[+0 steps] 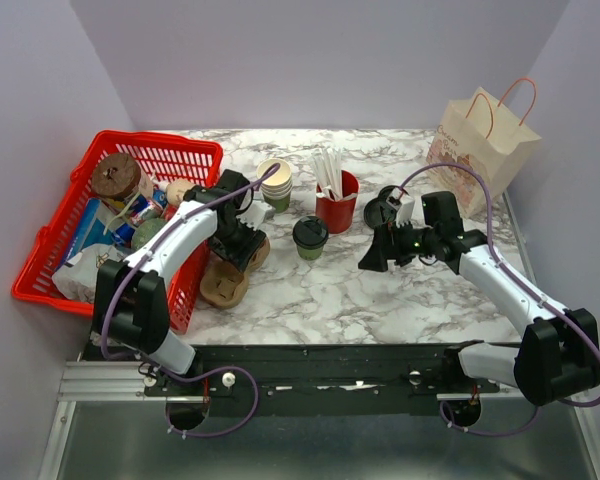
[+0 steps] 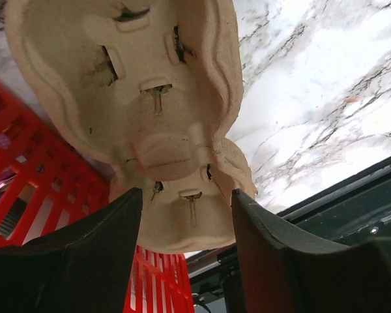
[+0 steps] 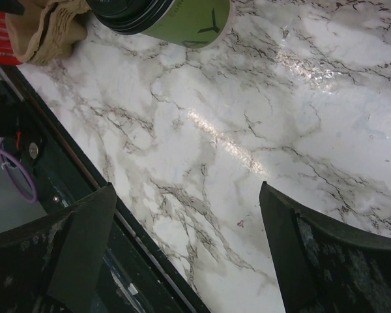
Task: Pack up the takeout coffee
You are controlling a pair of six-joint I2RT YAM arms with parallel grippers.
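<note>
The takeout coffee (image 1: 310, 237), an olive-green cup with a black lid, stands upright mid-table. It also shows at the top edge of the right wrist view (image 3: 182, 16). A tan cardboard cup carrier (image 1: 225, 281) lies flat beside the red basket. My left gripper (image 1: 242, 250) hangs over the carrier's near end. In the left wrist view the carrier (image 2: 156, 98) sits beneath and between the spread jaws of the left gripper (image 2: 187, 192). My right gripper (image 1: 372, 258) is open and empty, just right of the coffee, above bare marble (image 3: 187, 189).
A red basket (image 1: 40, 270) of packaged goods sits at the left. Stacked lidless paper cups (image 1: 276, 180), a red cup of white straws (image 1: 336, 205) and black lids (image 1: 385, 208) stand behind the coffee. A paper bag (image 1: 485, 140) stands at the back right.
</note>
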